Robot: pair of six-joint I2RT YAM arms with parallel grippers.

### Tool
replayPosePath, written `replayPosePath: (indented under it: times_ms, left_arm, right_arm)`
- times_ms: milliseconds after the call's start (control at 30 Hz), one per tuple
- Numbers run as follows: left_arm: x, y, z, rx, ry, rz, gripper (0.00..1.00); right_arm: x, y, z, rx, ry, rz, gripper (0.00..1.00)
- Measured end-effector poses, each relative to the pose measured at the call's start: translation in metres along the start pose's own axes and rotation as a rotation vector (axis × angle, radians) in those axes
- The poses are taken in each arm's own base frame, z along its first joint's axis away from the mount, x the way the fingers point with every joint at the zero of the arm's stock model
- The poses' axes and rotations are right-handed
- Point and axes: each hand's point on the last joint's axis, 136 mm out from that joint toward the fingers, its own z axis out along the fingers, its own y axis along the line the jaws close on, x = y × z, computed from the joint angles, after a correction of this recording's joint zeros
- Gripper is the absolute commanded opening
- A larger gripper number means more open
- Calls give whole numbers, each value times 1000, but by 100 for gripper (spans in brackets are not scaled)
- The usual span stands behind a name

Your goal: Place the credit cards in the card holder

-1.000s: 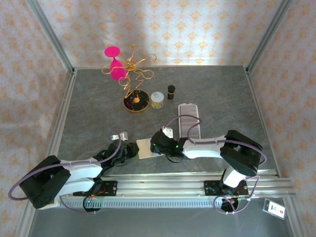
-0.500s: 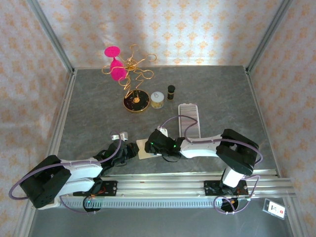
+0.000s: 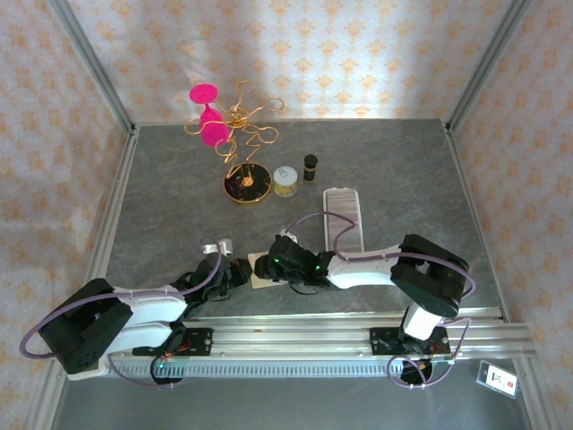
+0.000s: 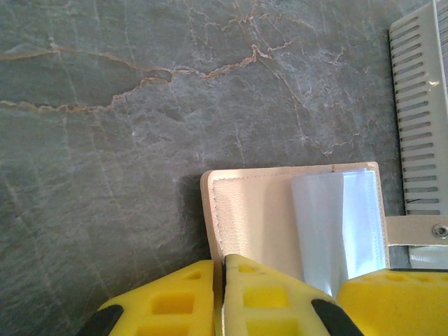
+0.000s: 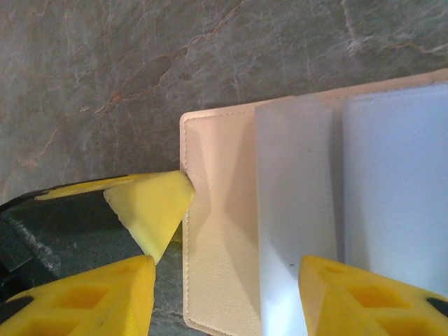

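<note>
The cream-beige card holder (image 4: pixel 259 217) lies open on the grey stone table, and my left gripper (image 4: pixel 224 269) is shut on its left edge. A whitish card (image 5: pixel 294 210) and a pale blue card (image 5: pixel 399 189) lie on the holder (image 5: pixel 220 231). My right gripper (image 5: pixel 224 280) is open and low over the holder. One of its fingers is off the holder's left edge and the other is over the cards. The tip of a left finger (image 5: pixel 150 206) pinches that left edge. From above, the left gripper (image 3: pixel 240 273) and the right gripper (image 3: pixel 267 266) meet over the holder (image 3: pixel 260 283).
A long clear case with grey ribbed rows (image 3: pixel 343 217) lies just behind the right arm and also shows in the left wrist view (image 4: pixel 423 105). Farther back stand a gold wire stand with pink discs (image 3: pixel 235 134), a small jar (image 3: pixel 286 181) and a dark bottle (image 3: pixel 310 167).
My right gripper has slid left over the card holder and now covers most of it from above. The left arm has barely moved and still holds the holder's edge.
</note>
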Motion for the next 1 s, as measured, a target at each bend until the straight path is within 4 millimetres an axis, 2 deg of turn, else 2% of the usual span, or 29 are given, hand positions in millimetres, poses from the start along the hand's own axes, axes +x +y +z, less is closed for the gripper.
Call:
replayPosePath:
  times_ms: [467,767,1000]
  left_arm:
    - [0,0,-2,16,-8,-4,10]
    - [-3,-5,-5,44,-27,-18,33]
    - [-8,-1,-9,21,-53,-20,35]
  right_arm:
    - [-3,17,0,-81,-6,26,56]
    - [-5,22,1,-103,-13,37,56]
    - [-7,27,0,-122,-23,40,56]
